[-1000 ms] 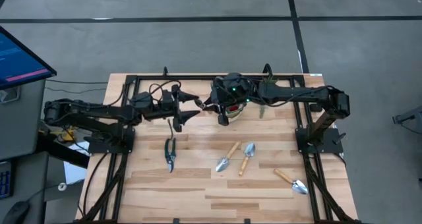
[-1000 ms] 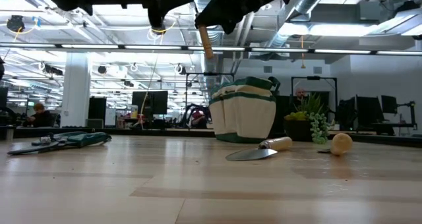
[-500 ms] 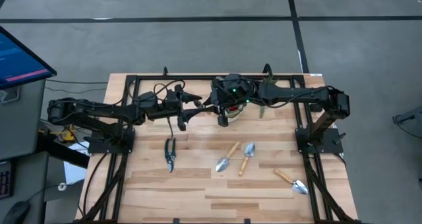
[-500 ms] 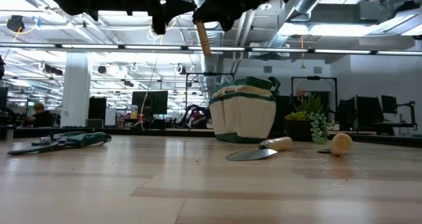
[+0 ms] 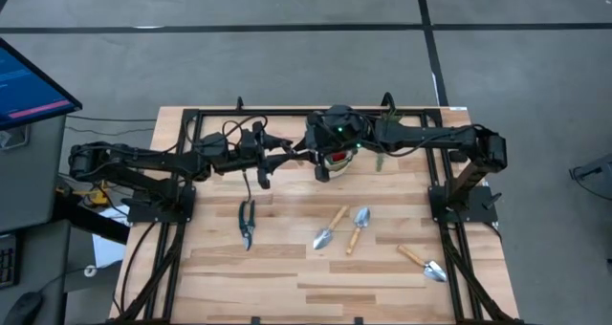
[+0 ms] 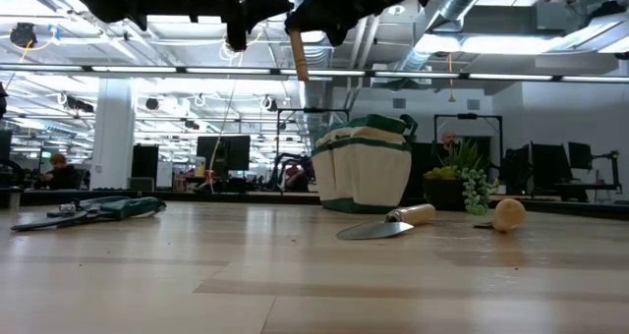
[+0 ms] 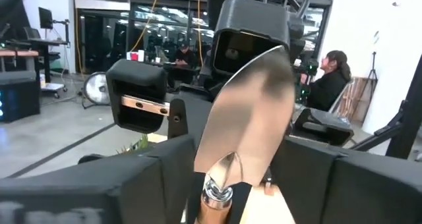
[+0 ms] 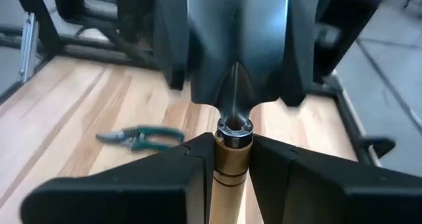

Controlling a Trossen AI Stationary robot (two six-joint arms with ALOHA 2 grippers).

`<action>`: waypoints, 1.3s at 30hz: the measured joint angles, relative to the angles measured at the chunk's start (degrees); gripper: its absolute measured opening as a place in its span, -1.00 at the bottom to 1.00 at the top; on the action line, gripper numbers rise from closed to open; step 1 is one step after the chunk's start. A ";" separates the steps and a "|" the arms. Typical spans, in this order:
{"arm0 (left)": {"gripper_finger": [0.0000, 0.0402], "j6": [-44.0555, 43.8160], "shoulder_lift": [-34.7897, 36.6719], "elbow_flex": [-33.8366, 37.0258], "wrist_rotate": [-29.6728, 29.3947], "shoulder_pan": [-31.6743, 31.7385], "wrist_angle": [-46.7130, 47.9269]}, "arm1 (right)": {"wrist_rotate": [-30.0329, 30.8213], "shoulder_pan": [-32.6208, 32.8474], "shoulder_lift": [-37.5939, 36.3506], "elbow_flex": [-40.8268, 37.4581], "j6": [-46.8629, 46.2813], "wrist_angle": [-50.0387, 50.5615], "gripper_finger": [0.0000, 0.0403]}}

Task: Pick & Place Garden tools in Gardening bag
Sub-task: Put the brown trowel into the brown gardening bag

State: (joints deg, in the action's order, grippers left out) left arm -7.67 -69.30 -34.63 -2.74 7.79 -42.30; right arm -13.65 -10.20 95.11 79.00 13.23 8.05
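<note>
One trowel [image 7: 247, 105] hangs handle-down between the left gripper [image 7: 217, 184] and right gripper [image 8: 234, 151]. Only the right one is closed on it, the left still open, probably for a handover. The gardening bag [image 6: 364, 172] stands below on the table.

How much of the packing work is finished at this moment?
Done: unclear, because the inside of the gardening bag is hidden. In hand: the right gripper holds one trowel by its handle, raised above the table, with the left gripper close beside it. Left on the table: the pruning shears and three more trowels.
</note>
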 joint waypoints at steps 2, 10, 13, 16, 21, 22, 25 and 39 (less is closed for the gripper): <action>0.02 -0.33 -0.18 0.07 -0.02 -0.05 0.97 | -0.22 0.05 -0.04 0.13 -0.03 -2.11 -0.70; 0.46 -0.54 -0.15 0.13 1.66 -0.74 1.10 | -1.62 -0.95 -1.02 1.03 -2.33 -3.84 -0.70; 0.53 -0.35 -0.15 0.13 1.41 -0.62 2.05 | -1.68 -1.59 -1.60 2.12 -2.57 -4.07 -0.70; 0.54 -0.24 -0.13 0.13 0.26 -0.59 2.22 | -3.10 -2.08 -1.53 3.13 -2.62 -3.50 -0.70; 0.49 0.42 -0.13 0.13 -2.82 -0.59 1.80 | -5.21 -1.47 -1.35 4.13 -2.64 -4.17 -0.70; 0.48 0.53 -0.13 0.13 -3.06 -0.59 1.30 | -5.28 -1.28 -1.17 4.09 -2.66 -3.88 -0.70; 0.44 1.30 -0.08 0.13 -3.27 -0.59 0.51 | -5.42 -0.73 -1.03 3.96 -2.62 -3.70 -0.70; -0.16 1.32 -0.08 0.13 -2.88 -0.63 -0.46 | -4.56 -0.37 -1.11 4.00 -2.55 -2.99 -0.70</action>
State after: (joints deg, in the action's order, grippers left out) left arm -6.35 -69.38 -34.50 -5.63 7.16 -42.76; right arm -18.20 -10.57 94.00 83.00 10.68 5.06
